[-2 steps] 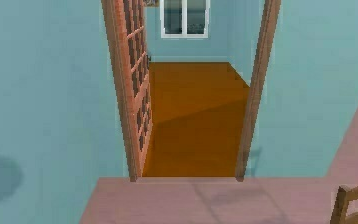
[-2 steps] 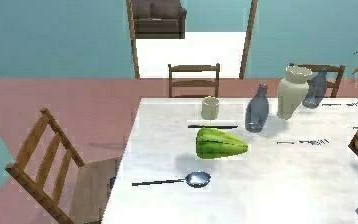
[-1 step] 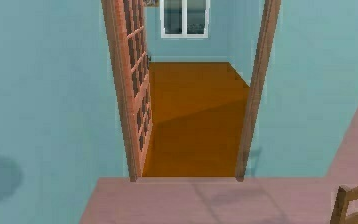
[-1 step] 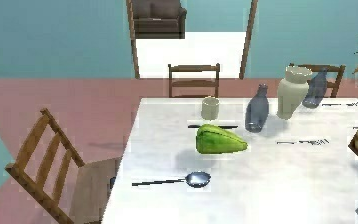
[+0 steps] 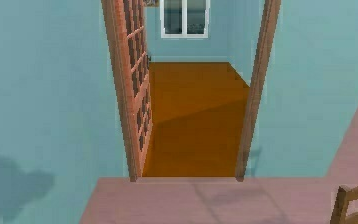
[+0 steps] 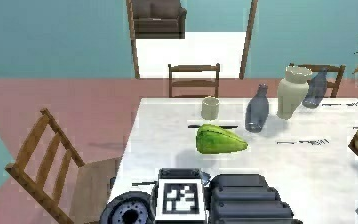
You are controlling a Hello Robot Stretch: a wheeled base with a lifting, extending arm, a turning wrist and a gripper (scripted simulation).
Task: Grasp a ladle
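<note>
Along the near edge of the surface (image 6: 157, 150), the hand (image 6: 127, 212) appeared; its state and load could not be told. A thin utensil (image 6: 302, 142), perhaps the ladle, lay toward the right edge, past a green fruit (image 6: 221, 140).

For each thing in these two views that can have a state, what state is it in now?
door: open, swung back beside the doorway
near chair: upright, pulled out from the table, turned at an angle
far chair: upright, close at the table's far edge
cup: upright
grey bottle: upright
pale vase: upright
green thing: lying on the table
</note>
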